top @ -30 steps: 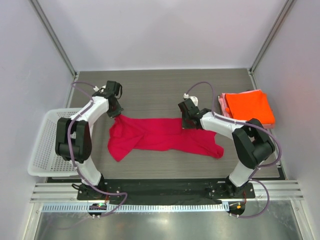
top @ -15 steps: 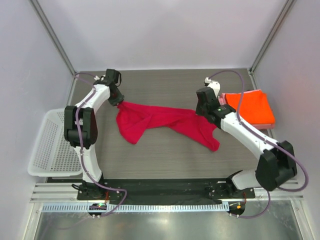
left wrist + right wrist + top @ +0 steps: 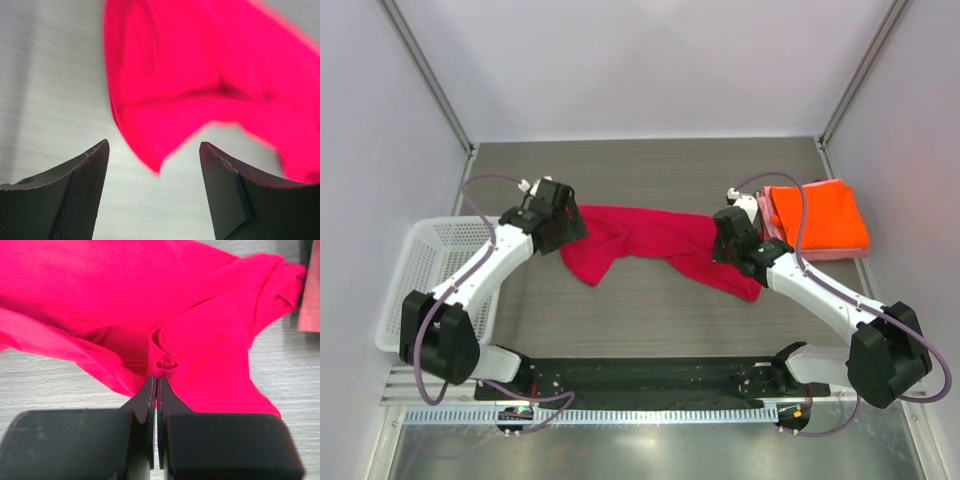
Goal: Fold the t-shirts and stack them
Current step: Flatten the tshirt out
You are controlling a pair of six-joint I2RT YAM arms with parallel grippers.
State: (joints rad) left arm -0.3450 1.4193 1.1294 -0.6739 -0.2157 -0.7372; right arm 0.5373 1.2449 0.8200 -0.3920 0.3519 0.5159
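Crimson cloth takes up the middle of the table [image 3: 650, 170]. The crimson shirt [image 3: 640, 232] lies rumpled there, strung out in a band between our two arms, with a loose end sagging toward the near edge at each side.

Our right gripper [image 3: 156, 380] has its fingers pressed together on a small fold of the crimson shirt, near its right end. Our left gripper [image 3: 154, 145] has its fingers apart with nothing between them. The shirt's left end lies just beyond the tips, blurred in the wrist view.

We judge that we are at the spreading step, where the shirt must be laid flat before any fold can be made. The next move calls for the left gripper to reach in and take a proper corner or hem of that left end, not a bunched middle. Then both arms can draw the cloth taut and lay it down smooth. We cannot tell from the creases which part is sleeve and which is hem, so picking the right spot is the hard part.

At the right edge, toward the far corner, the orange shirt [image 3: 817, 212] sits folded on the pink shirt [image 3: 763, 207]. That pile is close to our right arm and to the crimson shirt's right end, so a wide pull could nudge it. A white mesh basket [image 3: 415, 300] sits at the left edge, toward the near corner, well apart from the cloth.
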